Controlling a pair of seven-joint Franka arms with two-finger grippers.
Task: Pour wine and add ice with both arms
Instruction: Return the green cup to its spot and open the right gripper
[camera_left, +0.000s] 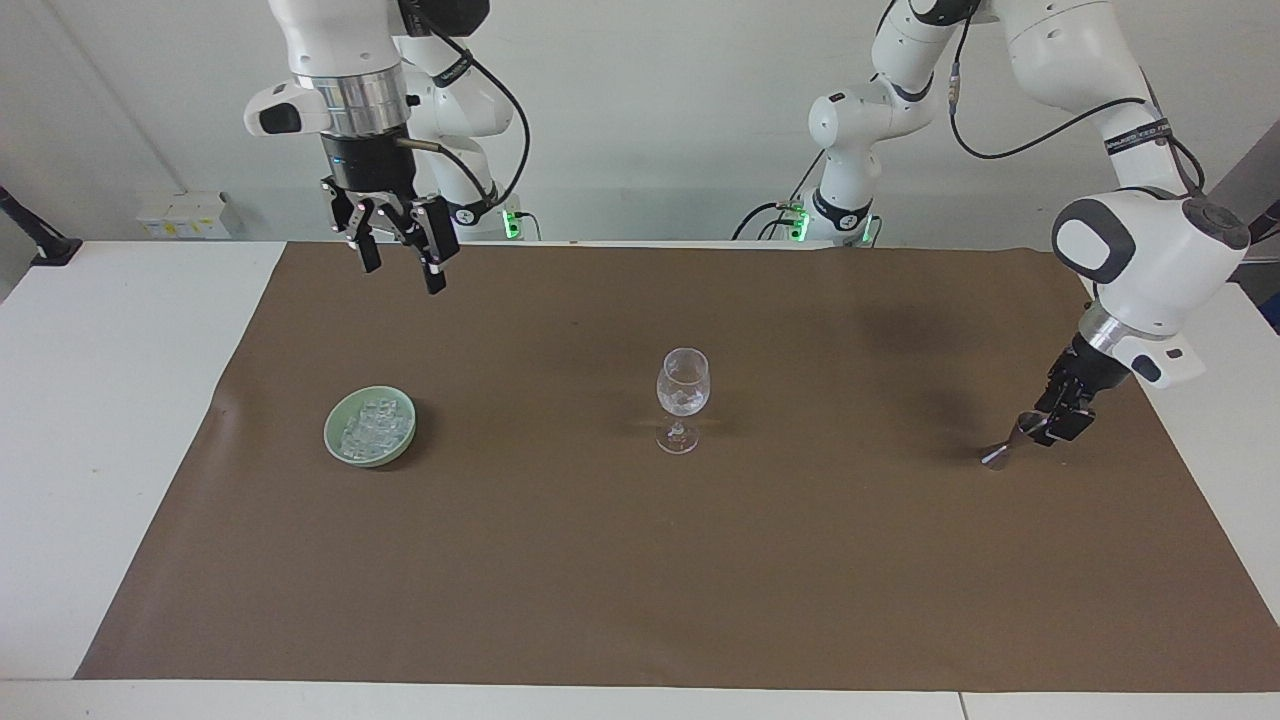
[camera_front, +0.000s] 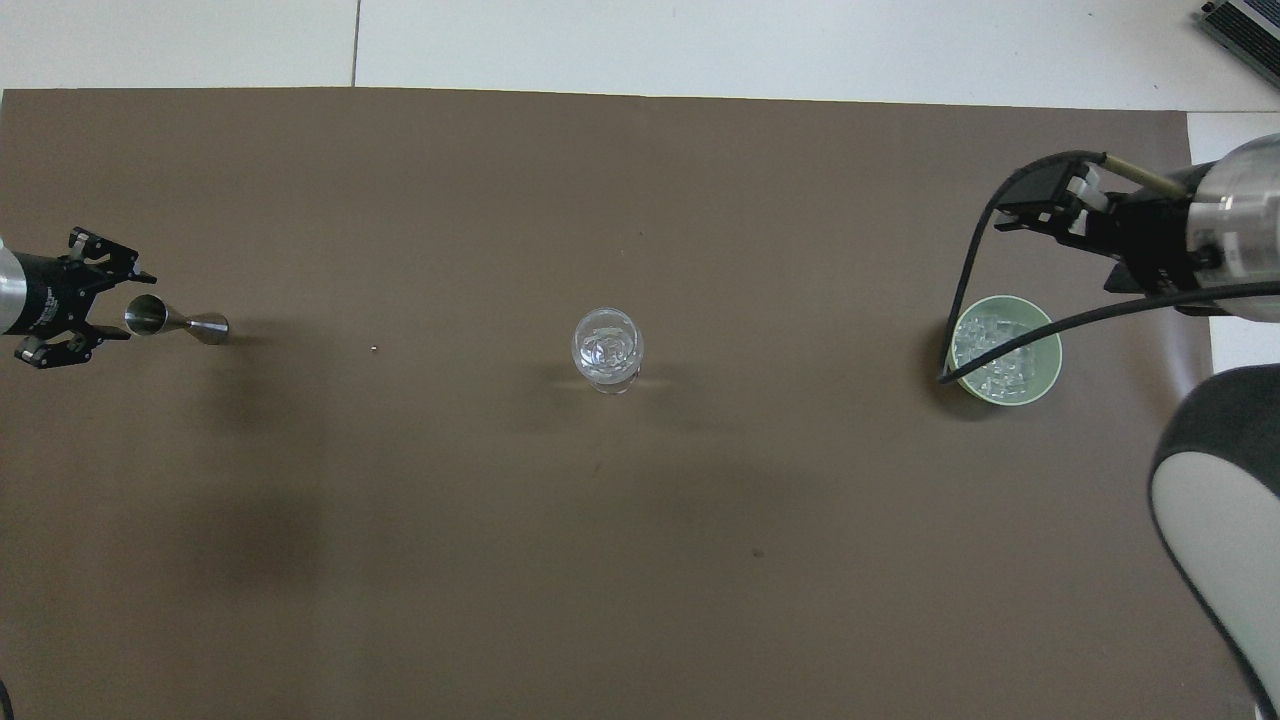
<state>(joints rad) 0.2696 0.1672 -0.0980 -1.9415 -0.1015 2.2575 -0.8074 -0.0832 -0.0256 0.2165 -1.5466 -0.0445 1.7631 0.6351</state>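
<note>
A clear stemmed wine glass (camera_left: 683, 390) (camera_front: 607, 350) stands mid-mat with something clear and glassy low in its bowl. The ice (camera_left: 372, 425) (camera_front: 1000, 352) fills a pale green bowl (camera_left: 335, 440) (camera_front: 1050, 370) toward the right arm's end. My right gripper (camera_left: 400, 270) (camera_front: 1050, 205) hangs open and empty, high above the right arm's end of the mat. At the left arm's end, my left gripper (camera_left: 1045, 428) (camera_front: 125, 305) is low and open. Its spread fingertips flank the upper cup of a steel jigger (camera_left: 1000, 452) (camera_front: 175, 320), whose foot rests on the mat. Whether they touch it I cannot tell.
A brown mat (camera_left: 640, 580) covers most of the white table. The right arm's black cable (camera_front: 965, 300) crosses over the green bowl in the overhead view. A tiny speck (camera_front: 373, 349) lies between jigger and glass.
</note>
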